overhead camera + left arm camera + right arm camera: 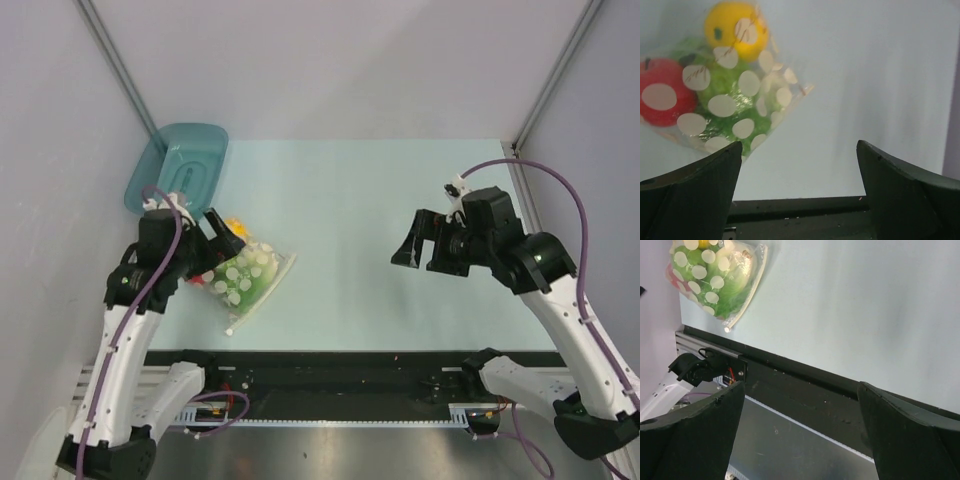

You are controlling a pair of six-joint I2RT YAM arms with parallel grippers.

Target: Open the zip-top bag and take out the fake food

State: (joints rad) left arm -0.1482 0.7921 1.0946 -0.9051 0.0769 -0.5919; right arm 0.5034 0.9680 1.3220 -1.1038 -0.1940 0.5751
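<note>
Looking down from overhead, I see the zip-top bag (245, 277) lying on the worktop (380, 220) at the left, nearer the arm bases than the teal tray (190, 150) in the far left corner. The fake food (732, 290) sits inside it behind the white dots: a green lettuce leaf (722, 82), a yellow fruit (725, 22) and a red piece (670, 115). My left jaws stand wide apart with nothing between them, high above the bag's left end. My right jaws are spread equally wide and empty over the worktop's right side, well apart from the bag.
</note>
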